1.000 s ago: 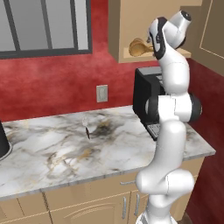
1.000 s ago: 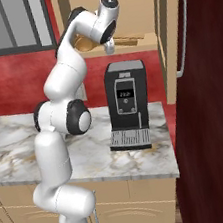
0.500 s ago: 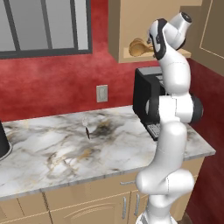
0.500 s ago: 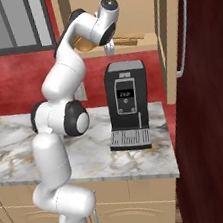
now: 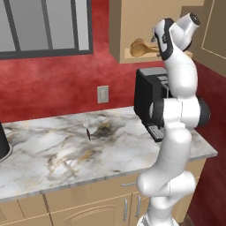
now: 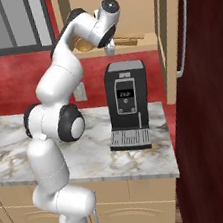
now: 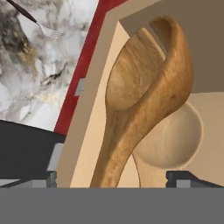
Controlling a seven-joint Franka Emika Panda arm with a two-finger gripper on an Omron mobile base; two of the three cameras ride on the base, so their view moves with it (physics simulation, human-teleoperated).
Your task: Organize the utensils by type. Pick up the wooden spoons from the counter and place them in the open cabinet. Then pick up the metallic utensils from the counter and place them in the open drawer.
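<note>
A dark, rounded object [image 5: 2,145] sits at the far left edge of the marble counter [image 5: 53,154], and further along the slab a small fork with a dark handle [image 5: 87,129] lies alone near the red back wall, below a pale wall outlet [image 5: 103,94]; from the hand camera the same fork shows as silver tines on a thin dark handle against the veined stone. To the right of it a black coffee machine [image 6: 128,106] stands on the counter against the wall, and the white robot arm [image 5: 176,132] rises in front of it, its upper links bent toward the open cabinet [image 5: 126,31] mounted above. On the cabinet's lower shelf lie the two wooden spoons [image 5: 141,47], bowls toward the left end of the shelf; in the hand view one darker tan spoon [image 7: 144,100] rests tilted on edge across a paler spoon [image 7: 170,135] that lies flat beneath it, the two touching. The gripper [image 7: 114,177] hangs at the cabinet opening just in front of the spoons, its two dark fingertips [image 7: 181,177] standing wide apart with nothing between them, each tip to one side of the spoon handles without closing on them. At the far right, the cabinet's panelled door [image 6: 173,38] stands swung open beside a dark red tall unit [image 6: 210,119].
</note>
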